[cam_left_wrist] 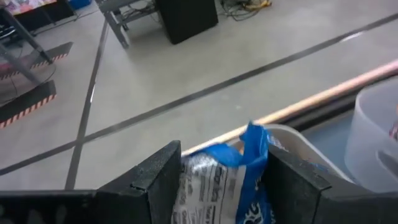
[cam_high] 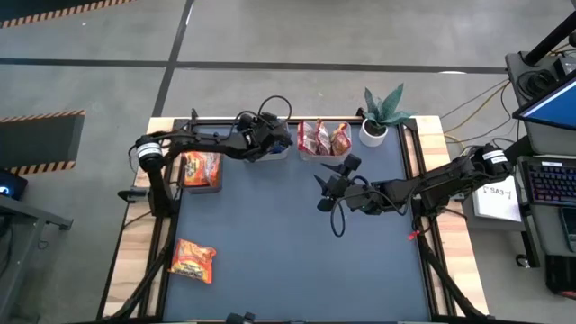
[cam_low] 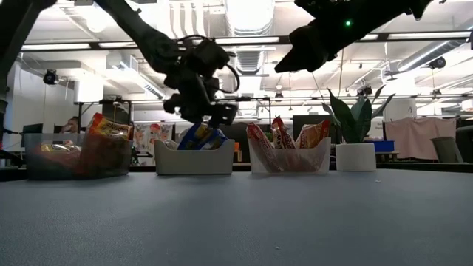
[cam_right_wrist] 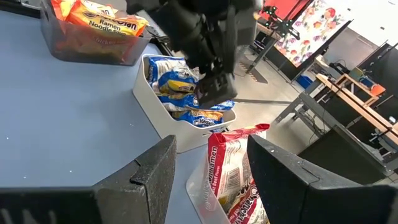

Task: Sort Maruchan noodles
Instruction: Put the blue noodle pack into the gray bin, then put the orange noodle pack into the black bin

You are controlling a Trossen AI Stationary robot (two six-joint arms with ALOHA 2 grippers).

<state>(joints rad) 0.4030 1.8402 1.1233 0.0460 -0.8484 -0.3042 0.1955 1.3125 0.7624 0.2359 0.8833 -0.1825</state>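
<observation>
Three tubs line the far edge of my table (cam_high: 297, 234). The tub at ten o'clock (cam_high: 202, 171) holds orange-yellow packets (cam_high: 201, 166); the white tub (cam_low: 194, 159) near twelve holds yellow-and-blue packets (cam_right_wrist: 177, 93); the clear tub just past twelve (cam_high: 324, 140) holds red-orange packets (cam_low: 284, 140) standing on end. A potted plant (cam_high: 382, 112) sits at one o'clock beside that tub.

My left pincer (cam_low: 205, 111) hangs over the white tub, its fingers (cam_left_wrist: 158, 180) apart with a blue-and-silver packet (cam_left_wrist: 227, 177) between them — the packet sits in the tub's mouth, and I cannot tell whether I am pressing it or merely straddling it.

My right pincer (cam_high: 326, 175) hovers above the mat just beyond centre, toward one o'clock, near the clear tub. Its fingers (cam_right_wrist: 149, 180) stand parted with nothing between them.

One more orange packet (cam_high: 193, 259) lies flat on the mat at seven o'clock — alone, well apart from both pincers.
</observation>
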